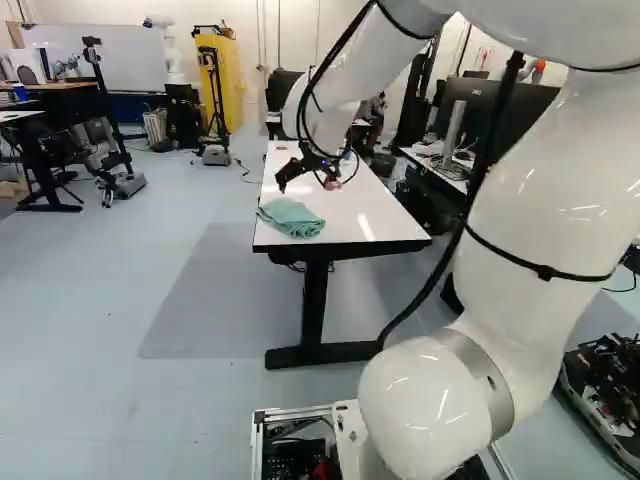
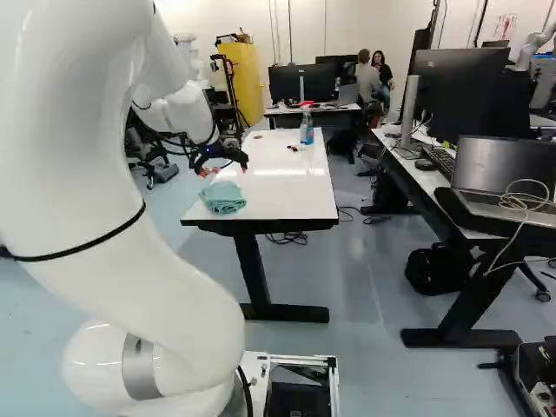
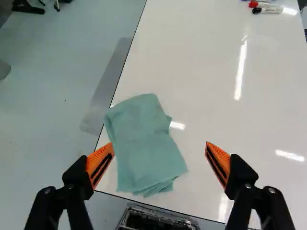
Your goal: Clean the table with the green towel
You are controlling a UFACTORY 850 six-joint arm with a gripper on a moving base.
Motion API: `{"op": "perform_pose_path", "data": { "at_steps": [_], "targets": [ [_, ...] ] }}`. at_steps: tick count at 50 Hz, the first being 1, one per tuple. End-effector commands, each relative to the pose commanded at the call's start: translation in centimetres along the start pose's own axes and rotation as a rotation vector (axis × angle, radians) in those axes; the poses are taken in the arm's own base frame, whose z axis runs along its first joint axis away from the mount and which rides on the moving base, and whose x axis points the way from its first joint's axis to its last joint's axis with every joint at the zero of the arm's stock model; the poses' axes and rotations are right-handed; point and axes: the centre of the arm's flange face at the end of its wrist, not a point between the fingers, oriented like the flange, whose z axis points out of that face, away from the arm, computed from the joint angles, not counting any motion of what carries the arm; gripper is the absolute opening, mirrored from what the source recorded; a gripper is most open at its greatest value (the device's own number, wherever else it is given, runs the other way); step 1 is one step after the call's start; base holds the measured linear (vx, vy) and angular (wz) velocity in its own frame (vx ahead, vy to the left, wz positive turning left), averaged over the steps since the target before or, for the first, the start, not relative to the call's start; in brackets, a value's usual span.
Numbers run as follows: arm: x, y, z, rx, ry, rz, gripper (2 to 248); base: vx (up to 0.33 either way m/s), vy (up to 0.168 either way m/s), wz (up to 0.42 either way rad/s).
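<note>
The towel (image 3: 144, 148) lies on the white surface (image 2: 291, 195), at its near left corner as the base views look ahead. It is folded into several layers, with a rumpled top and uneven edges, and sits close to both the side edge and the near edge.

The arm (image 1: 545, 200) reaches forward over the surface, with the gripper (image 2: 225, 168) pointing down near the towel. In the wrist view the gripper (image 3: 159, 147) stands spread wide, its two orange pads (image 3: 101, 163) well apart and nothing pinched between them. The towel shows ahead of and between the fingers, nearer to one than to the other; one fingertip overlaps its border in that view, though contact appears unlikely from this angle.

Farther along the surface, a spray bottle (image 2: 307, 129) with a red and white head and blue contents stands upright near the side edge. Capped markers (image 3: 268, 10) lie just beside it, one cap red, one black.

To the right of the surface in the right base view, a separate desk (image 2: 430, 178) carries monitors (image 2: 465, 95) and an open laptop (image 2: 499, 178). A black bag (image 2: 437, 269) rests on the floor below. A yellow cabinet (image 1: 222, 80) stands against the far wall.
</note>
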Motion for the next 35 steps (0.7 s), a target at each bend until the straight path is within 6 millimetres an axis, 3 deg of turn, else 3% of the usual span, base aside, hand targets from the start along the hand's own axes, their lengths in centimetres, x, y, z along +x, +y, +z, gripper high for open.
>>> {"op": "perform_pose_path", "data": {
  "at_steps": [35],
  "targets": [
    [-2.2,5.6,-1.5,-0.068,-0.002,0.097,247,0.0,0.0,0.0]
  ]
}}
